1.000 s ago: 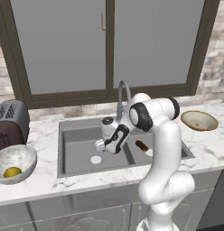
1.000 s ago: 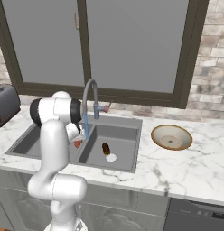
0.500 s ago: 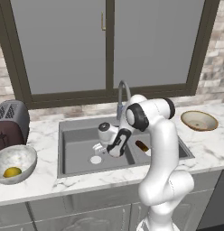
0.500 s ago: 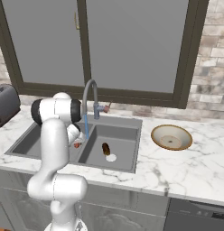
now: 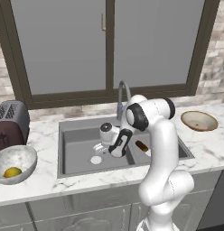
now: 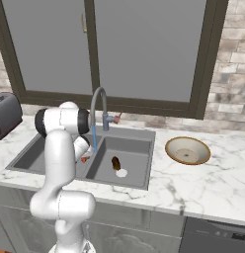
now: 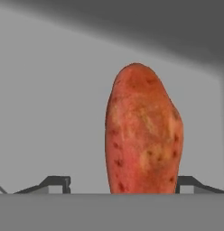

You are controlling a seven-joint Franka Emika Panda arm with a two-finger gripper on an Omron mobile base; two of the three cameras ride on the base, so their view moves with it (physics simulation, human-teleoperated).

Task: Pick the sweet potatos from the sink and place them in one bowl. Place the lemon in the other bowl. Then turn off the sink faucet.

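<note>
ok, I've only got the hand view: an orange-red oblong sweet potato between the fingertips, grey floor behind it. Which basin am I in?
Observer: The gripper is low in the left basin of the grey metal double-basin sink, close to the divider.
Operator: Where's the other tuber?
Observer: The dark brown-maroon sweet potato lies in the right basin, beside its pale drain.
Operator: Water off?
Observer: No, a blue stream falls from the spout of the tall grey gooseneck faucet.
</note>
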